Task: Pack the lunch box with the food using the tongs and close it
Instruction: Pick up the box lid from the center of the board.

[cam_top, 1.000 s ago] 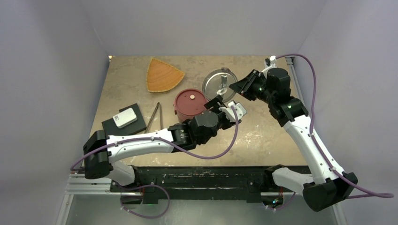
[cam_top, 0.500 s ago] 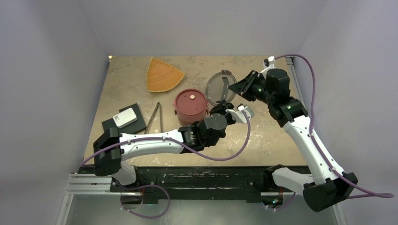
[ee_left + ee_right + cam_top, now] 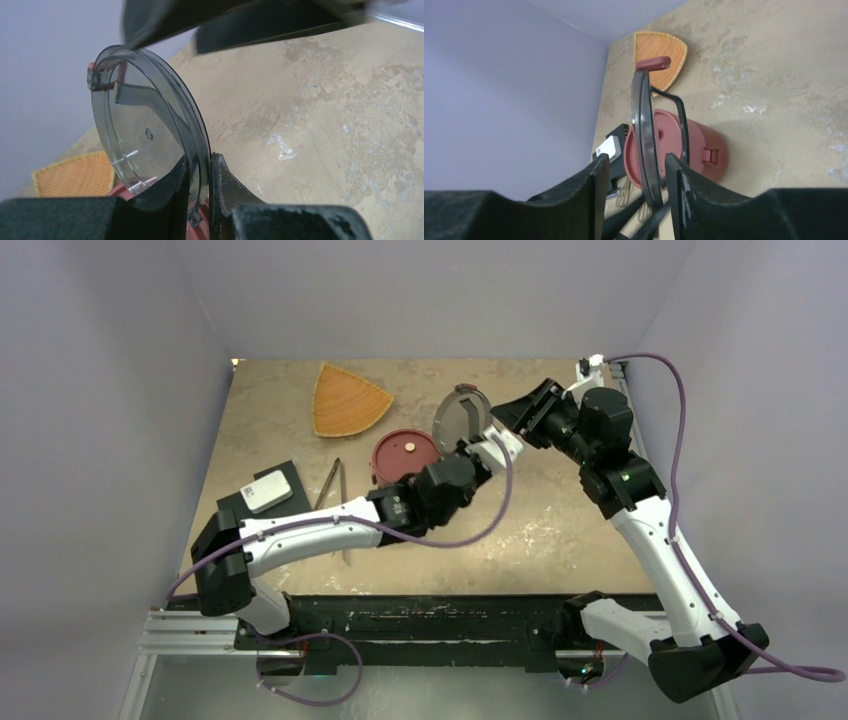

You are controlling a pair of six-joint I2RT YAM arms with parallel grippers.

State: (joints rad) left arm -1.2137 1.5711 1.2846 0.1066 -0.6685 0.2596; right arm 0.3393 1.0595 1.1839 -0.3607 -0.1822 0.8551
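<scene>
Lid [image 3: 145, 125] stands on edge just right of the box [image 3: 392, 462], left gripper [image 3: 199, 187] clamped on its rim. Right gripper [image 3: 634, 182] straddles the rim, jaws apart. Tongs [image 3: 335, 472] lie left of the box.

The clear lid [image 3: 145, 125] is smoky see-through plastic, smooth and shiny. The lunch box [image 3: 704, 145] looks like smooth, dull red plastic. The tray [image 3: 348, 400] is woven like straw. The tongs [image 3: 336, 470] are thin metal. The worktop [image 3: 325, 100] looks like dull, blotchy stone.
</scene>
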